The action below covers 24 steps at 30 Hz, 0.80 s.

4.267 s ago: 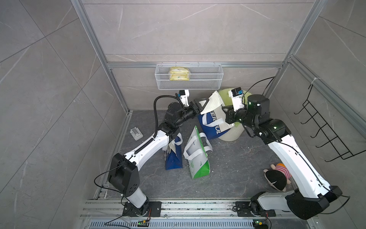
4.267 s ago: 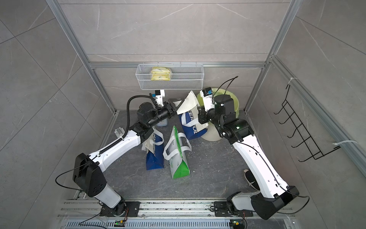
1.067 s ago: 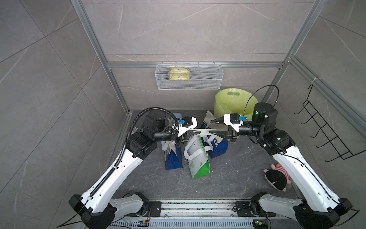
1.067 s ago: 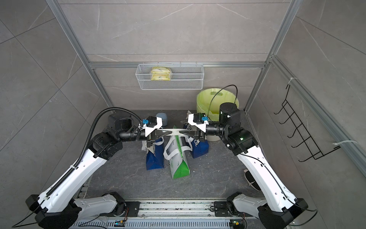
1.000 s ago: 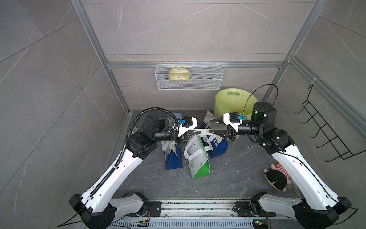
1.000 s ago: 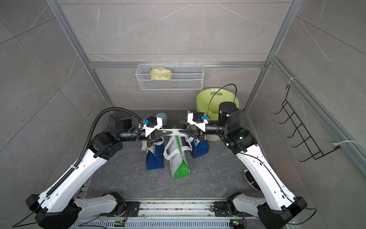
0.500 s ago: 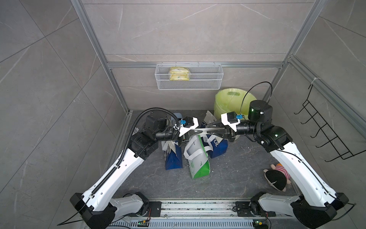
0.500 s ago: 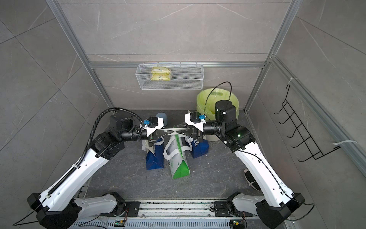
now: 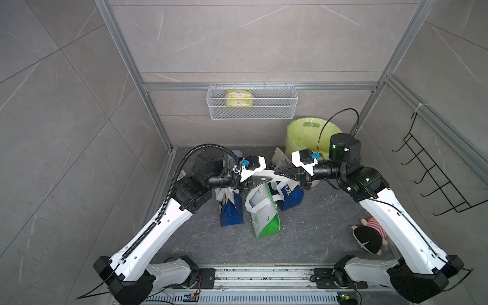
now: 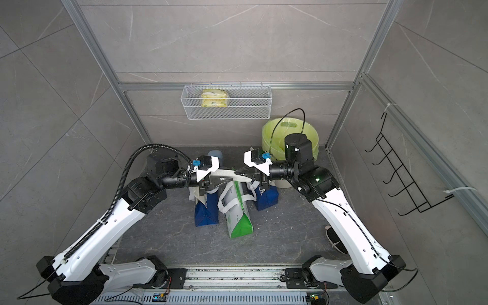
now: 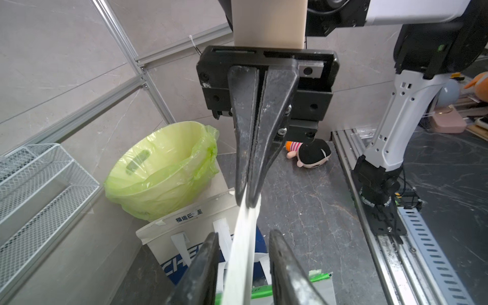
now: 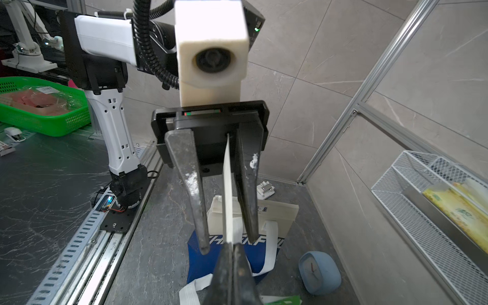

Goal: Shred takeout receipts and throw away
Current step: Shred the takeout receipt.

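Note:
A takeout receipt, a thin white slip, hangs in mid-air above the paper bags, and the two grippers meet tip to tip at it. My right gripper is shut on the receipt's edge. My left gripper stands open. The slip runs lengthwise between its spread fingers, closer to one of them.
Under the grippers stand a blue-and-white bag, a green-and-white bag and another blue bag. A bin with a green liner is at the back right. Also here are a blue clock, a doll, a wire basket and a wall rack.
My right gripper has closed on the receipt and moved slightly toward the left gripper. My left gripper, shut on the slip before, has opened around it.

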Each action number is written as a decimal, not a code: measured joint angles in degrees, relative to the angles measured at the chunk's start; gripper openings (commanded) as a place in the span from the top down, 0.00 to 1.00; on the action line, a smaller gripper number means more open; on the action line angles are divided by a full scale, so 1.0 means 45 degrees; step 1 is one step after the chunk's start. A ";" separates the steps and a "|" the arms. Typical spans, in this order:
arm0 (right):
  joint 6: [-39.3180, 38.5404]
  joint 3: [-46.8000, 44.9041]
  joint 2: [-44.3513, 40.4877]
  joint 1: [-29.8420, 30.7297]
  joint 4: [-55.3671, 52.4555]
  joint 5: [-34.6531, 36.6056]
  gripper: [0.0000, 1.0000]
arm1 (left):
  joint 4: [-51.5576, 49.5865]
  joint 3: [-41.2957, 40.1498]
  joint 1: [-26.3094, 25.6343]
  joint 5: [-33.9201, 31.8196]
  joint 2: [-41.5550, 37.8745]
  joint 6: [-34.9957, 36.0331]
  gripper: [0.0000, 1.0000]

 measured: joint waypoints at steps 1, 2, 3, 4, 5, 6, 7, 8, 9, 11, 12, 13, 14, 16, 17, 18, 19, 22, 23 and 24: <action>-0.0083 0.0000 0.0000 0.0000 -0.0019 0.0155 1.00 | -0.0015 -0.0019 0.0000 -0.0102 -0.0010 -0.0015 0.53; -0.0175 0.0000 -0.0005 0.0000 -0.0068 0.0335 1.00 | -0.0044 -0.0024 0.0000 -0.0257 -0.0010 -0.0078 0.53; -0.0262 0.0000 -0.0005 0.0000 -0.0126 0.0461 1.00 | -0.0063 -0.0024 0.0000 -0.0374 -0.0010 -0.0170 0.54; -0.0379 0.0000 -0.0005 0.0000 -0.0194 0.0559 1.00 | -0.0121 -0.0010 0.0000 -0.0442 -0.0010 -0.0257 0.55; -0.0491 0.0000 -0.0010 0.0005 -0.0262 0.0651 1.00 | -0.0243 0.0049 0.0000 -0.0554 -0.0010 -0.0345 0.56; -0.0583 0.0000 -0.0010 0.0015 -0.0296 0.0729 1.00 | -0.0384 0.0131 0.0000 -0.0641 0.0010 -0.0471 0.58; -0.0748 0.0000 -0.0010 0.0044 -0.0374 0.0831 1.00 | -0.0554 0.0287 0.0000 -0.0695 0.0049 -0.0597 0.60; -0.0865 0.0000 -0.0015 0.0073 -0.0476 0.0933 1.00 | -0.0699 0.0510 0.0000 -0.0714 0.0117 -0.0753 0.60; -0.0952 0.0000 -0.0024 0.0092 -0.0559 0.1005 1.00 | -0.0787 0.0699 0.0000 -0.0714 0.0185 -0.0865 0.61; -0.1180 0.0000 -0.0029 0.0141 -0.0758 0.1205 1.00 | -0.0991 0.1122 0.0000 -0.0680 0.0316 -0.1093 0.62; -0.1273 0.0005 -0.0029 0.0141 -0.0845 0.1282 1.00 | -0.1049 0.1253 0.0000 -0.0627 0.0350 -0.1209 0.63; -0.1409 0.0010 -0.0029 0.0146 -0.0952 0.1375 1.00 | -0.1098 0.1384 0.0000 -0.0563 0.0389 -0.1321 0.64; -0.1496 0.0019 -0.0029 0.0155 -0.1064 0.1467 1.00 | -0.1146 0.1477 0.0000 -0.0520 0.0423 -0.1409 0.65; -0.1622 0.0068 -0.0029 0.0165 -0.1209 0.1608 1.00 | -0.1287 0.1642 0.0000 -0.0359 0.0520 -0.1530 0.66; -0.1700 0.0087 -0.0034 0.0175 -0.1253 0.1656 1.00 | -0.1360 0.1719 0.0000 -0.0335 0.0578 -0.1579 0.67; -0.1744 0.0092 -0.0039 0.0180 -0.1263 0.1666 1.00 | -0.1457 0.1807 0.0000 -0.0325 0.0656 -0.1598 0.67; -0.1787 0.0092 -0.0039 0.0194 -0.1282 0.1710 1.00 | -0.1598 0.1889 0.0000 -0.0321 0.0733 -0.1622 0.67; -0.1899 0.0092 -0.0053 0.0228 -0.1331 0.1758 1.00 | -0.1948 0.2064 0.0000 -0.0306 0.0991 -0.1681 0.67; -0.1928 0.0092 -0.0068 0.0238 -0.1331 0.1797 1.00 | -0.2021 0.2113 0.0000 -0.0301 0.1078 -0.1695 0.67; -0.1928 0.0092 -0.0083 0.0243 -0.1331 0.1802 1.00 | -0.2069 0.2132 0.0000 -0.0296 0.1137 -0.1715 0.67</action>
